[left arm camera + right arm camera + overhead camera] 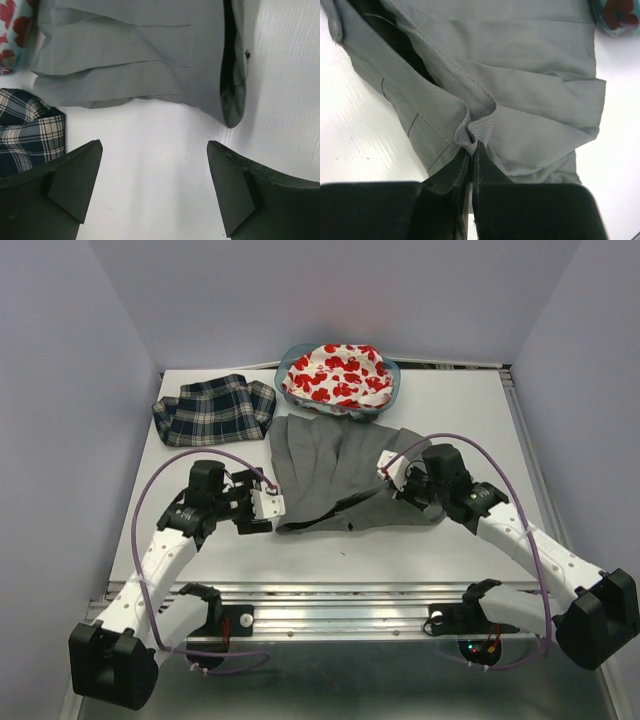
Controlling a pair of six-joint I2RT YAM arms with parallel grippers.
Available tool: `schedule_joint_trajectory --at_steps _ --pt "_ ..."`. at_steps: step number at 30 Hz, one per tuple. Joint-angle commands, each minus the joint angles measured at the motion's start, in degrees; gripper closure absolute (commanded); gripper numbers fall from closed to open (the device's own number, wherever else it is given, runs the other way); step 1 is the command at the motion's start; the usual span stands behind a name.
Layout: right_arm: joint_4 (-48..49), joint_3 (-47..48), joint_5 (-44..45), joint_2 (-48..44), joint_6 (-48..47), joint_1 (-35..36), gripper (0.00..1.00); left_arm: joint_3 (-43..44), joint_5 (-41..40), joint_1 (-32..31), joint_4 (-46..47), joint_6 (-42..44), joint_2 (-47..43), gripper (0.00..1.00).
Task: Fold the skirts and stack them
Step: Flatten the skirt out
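Arm bases point(110, 665): bolted at the table's near edge, the left one at the lower left and the right one at the lower right of the top view.
Left gripper point(155, 150): jaws stood wide apart with nothing between them; it hung over bare table point(450, 540), just beside the near left corner of the grey skirt point(330, 465).
Right gripper point(472, 150): fingers were pressed together on a small bunched pinch of the grey skirt's cloth, at the garment's right side.
Grey skirt, position: lay spread in the middle of the table between the two grippers, pleats showing, one edge turned over.
Plaid skirt point(213, 408): lay as a flattish bundle at the far left of the table, just beside the grey one.
Red-print skirt point(335, 375): sat heaped in the teal basket point(396, 380) at the far edge, just behind the grey skirt.
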Motion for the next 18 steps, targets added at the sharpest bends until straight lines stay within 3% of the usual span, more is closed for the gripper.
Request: schedule_joint_trajectory --at_steps 1,5,9,13,18 --pt "-0.76 1.53 -0.16 -0.12 -0.25 -0.76 0.99 6.27 6.86 0.35 -6.52 -6.01 -2.37 0.04" --pt "-0.49 1.79 0.1 0.4 -0.26 -0.76 0.99 5.41 6.34 0.35 -11.87 -4.18 -1.67 0.08" --pt "-0.58 2.41 0.89 0.58 0.01 -0.76 0.99 -1.61 2.83 0.26 -11.2 4.07 -1.76 0.1" --pt "-0.49 2.85 1.42 1.02 0.36 -0.76 0.99 -6.63 -3.41 -0.35 -5.41 10.85 -0.62 0.1" --pt "-0.49 3.29 1.86 1.64 0.62 -0.76 0.99 -9.63 -5.61 -4.74 4.7 9.11 3.07 0.1"
